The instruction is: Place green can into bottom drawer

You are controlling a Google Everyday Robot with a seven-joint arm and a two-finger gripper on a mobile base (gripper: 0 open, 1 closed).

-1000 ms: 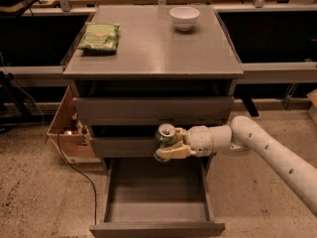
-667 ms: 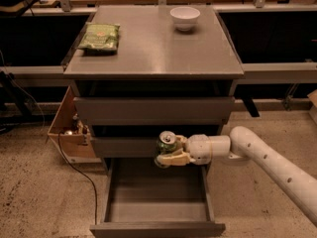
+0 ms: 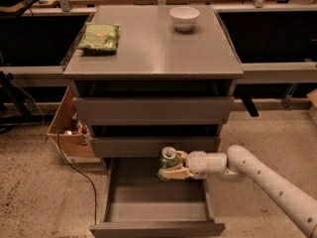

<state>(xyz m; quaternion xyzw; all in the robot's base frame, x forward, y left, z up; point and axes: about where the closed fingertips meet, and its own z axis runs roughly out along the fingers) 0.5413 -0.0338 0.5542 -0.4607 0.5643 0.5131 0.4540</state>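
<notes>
The green can [image 3: 169, 158], with green sides and a silver top, is held upright in my gripper [image 3: 172, 167], which is shut on it. The gripper reaches in from the right on a white arm. It holds the can over the back right part of the open bottom drawer [image 3: 156, 208], just below the front of the middle drawer [image 3: 153, 146]. The bottom drawer is pulled out and its grey inside shows nothing in it.
The grey cabinet's top [image 3: 153, 48] carries a flat green snack bag [image 3: 98, 36] at the left and a white bowl [image 3: 184, 18] at the back. A cardboard box [image 3: 69, 130] stands on the floor at the cabinet's left, with a black cable beside it.
The gripper with the can has moved well lower, down toward the open bottom drawer. The arm has followed it lower.
</notes>
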